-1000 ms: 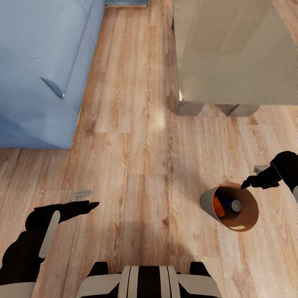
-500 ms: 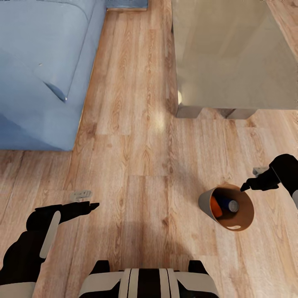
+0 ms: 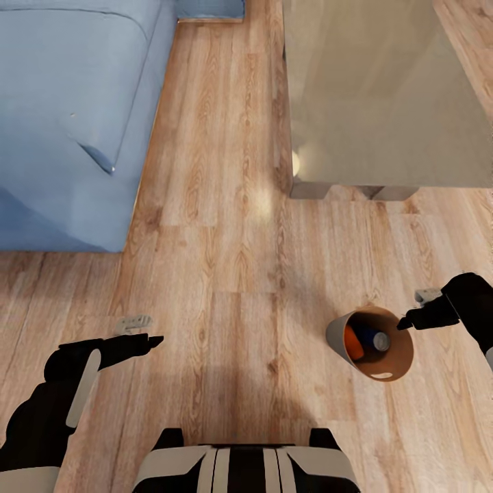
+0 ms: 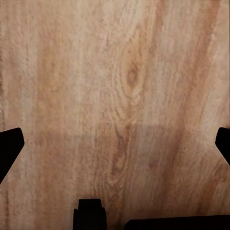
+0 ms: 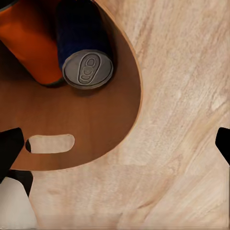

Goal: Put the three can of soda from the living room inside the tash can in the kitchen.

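The tan wood trash can (image 3: 337, 337) stands on the living room floor at my right, its brown inside showing. An orange soda can (image 3: 352, 342) and a dark blue one (image 3: 375, 339) with a silver top lie inside. In the right wrist view the blue can (image 5: 84, 48) rests beside the orange can (image 5: 31, 43), above the bin's oval handle cut-out (image 5: 51, 143). I cannot make out a third can. My right gripper (image 3: 405, 322) hovers open at the bin's far rim, holding nothing. My left gripper (image 3: 155, 338) hangs open over bare floor (image 4: 115, 96).
A blue sectional sofa (image 3: 61, 116) fills the far left. The glass-topped low table (image 3: 376, 89) stands at the far right, its legs (image 3: 308, 190) just beyond the bin. A strip of light wood floor (image 3: 226, 205) runs between them.
The whole view has shifted and widened slightly, so the camera has moved. My right gripper has come a little lower along the bin's rim. The left arm has kept its pose.
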Robot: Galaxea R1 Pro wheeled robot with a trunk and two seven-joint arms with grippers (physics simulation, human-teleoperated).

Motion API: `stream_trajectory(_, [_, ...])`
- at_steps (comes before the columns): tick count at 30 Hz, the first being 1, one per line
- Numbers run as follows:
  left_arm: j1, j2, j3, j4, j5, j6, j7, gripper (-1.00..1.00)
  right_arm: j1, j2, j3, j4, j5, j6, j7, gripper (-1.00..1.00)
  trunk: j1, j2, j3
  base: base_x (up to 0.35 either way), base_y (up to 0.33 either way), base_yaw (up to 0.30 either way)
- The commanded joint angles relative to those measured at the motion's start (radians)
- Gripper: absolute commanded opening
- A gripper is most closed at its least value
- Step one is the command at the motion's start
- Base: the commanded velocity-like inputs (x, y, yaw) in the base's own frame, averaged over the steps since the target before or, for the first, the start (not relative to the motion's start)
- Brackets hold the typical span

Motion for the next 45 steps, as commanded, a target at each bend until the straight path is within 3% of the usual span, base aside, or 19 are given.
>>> stream_trajectory(1, [0.0,0.0,0.0,0.002,0.0,0.0,0.0,1.0,0.02,-0.002,-0.001,-0.021,-0.001,0.0,0.0,1.0,-0.004,0.007,0.003,0.0,0.0,0.0])
stream_trajectory(7, [0.0,-0.002,0.0,0.01,0.0,0.0,0.001,1.0,0.146,-0.002,-0.008,-0.194,-0.001,0.0,0.001,1.0,-0.027,0.049,0.022,0.0,0.0,0.0])
stream_trajectory(13, [0.0,-0.003,0.0,0.015,0.0,-0.001,0.001,1.0,0.242,-0.001,-0.044,-0.332,-0.001,0.0,0.001,1.0,-0.05,0.091,0.041,0.0,0.0,0.0])
stream_trajectory(19, [0.0,-0.01,0.0,0.02,0.0,-0.001,0.001,1.0,0.263,-0.002,-0.06,-0.357,-0.002,0.0,0.001,1.0,-0.073,0.133,0.06,0.0,0.0,0.0])
stream_trajectory(23, [0.0,-0.012,0.0,0.021,0.0,-0.003,0.001,1.0,0.309,0.001,-0.082,-0.417,-0.002,0.0,0.001,1.0,-0.088,0.161,0.072,0.0,0.0,0.0])
stream_trajectory(24, [0.0,-0.013,0.0,0.021,0.0,-0.003,0.001,1.0,0.353,0.003,-0.11,-0.481,-0.001,0.0,0.001,1.0,-0.092,0.168,0.075,0.0,0.0,0.0])
stream_trajectory(26, [0.0,-0.013,0.0,0.021,0.0,-0.003,0.001,1.0,0.395,0.006,-0.128,-0.554,0.0,0.0,0.001,1.0,-0.1,0.182,0.082,0.0,0.0,0.0])
stream_trajectory(32, [0.0,-0.013,0.0,0.023,0.0,-0.003,0.001,1.0,0.559,0.007,-0.163,-0.732,0.0,0.0,0.001,1.0,-0.123,0.224,0.1,0.0,0.0,0.0])
stream_trajectory(36, [0.0,-0.015,0.0,0.03,0.0,-0.004,0.0,1.0,0.641,0.009,-0.219,-0.79,0.003,0.0,0.002,1.0,-0.138,0.252,0.113,0.0,0.0,0.0])
stream_trajectory(40, [0.0,-0.019,-0.008,0.034,0.0,-0.014,0.0,1.0,0.712,0.011,-0.251,-0.81,0.003,0.0,0.002,1.0,-0.153,0.28,0.125,0.0,0.0,0.0])
stream_trajectory(45, [0.001,-0.02,-0.063,0.049,0.0,-0.042,0.01,1.0,0.783,0.016,-0.261,-0.816,-0.002,0.0,0.003,1.0,-0.173,0.315,0.141,0.0,0.0,0.0])
